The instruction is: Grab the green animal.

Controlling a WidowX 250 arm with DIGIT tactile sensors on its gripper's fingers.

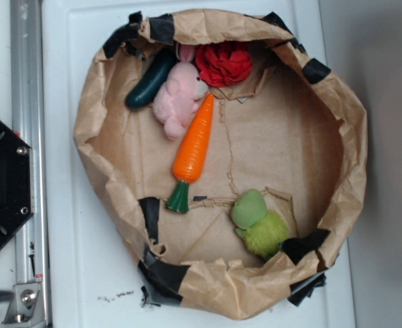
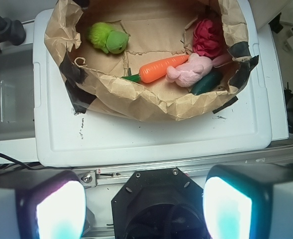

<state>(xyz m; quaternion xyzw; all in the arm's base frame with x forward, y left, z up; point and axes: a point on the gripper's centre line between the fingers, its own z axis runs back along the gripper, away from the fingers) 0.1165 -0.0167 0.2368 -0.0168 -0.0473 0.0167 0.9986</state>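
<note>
**Still high above the bag, nothing in the grip**

Clearly the gripper (image 2: 144,211) has not begun its descent: in the wrist view its two pale pads sit at the bottom corners of the frame, spread wide apart with nothing between them, hanging over the black robot base (image 2: 158,204) rather than over the toys.

The green animal (image 1: 260,223) lies inside the crumpled paper bag (image 1: 91,123), close to the taped wall, its smooth pale head pointing inward and its fuzzy lime body tucked against the brown paper. It lies apart from the others. The orange carrot (image 1: 194,149) runs diagonally across the middle of the bag floor, with the pink bunny (image 1: 175,100), the dark cucumber (image 1: 150,78) and a red ruffled toy (image 1: 224,63) clustered at the opposite wall.

By its look the plush is light and soft, and should give under pressure rather than slip. The fuzzy body seems the better place to close on, across its narrower width; the rounded head looks smoother and might squirt out. The bag wall just beside it is the likely hazard, since a finger could catch the paper.
</note>
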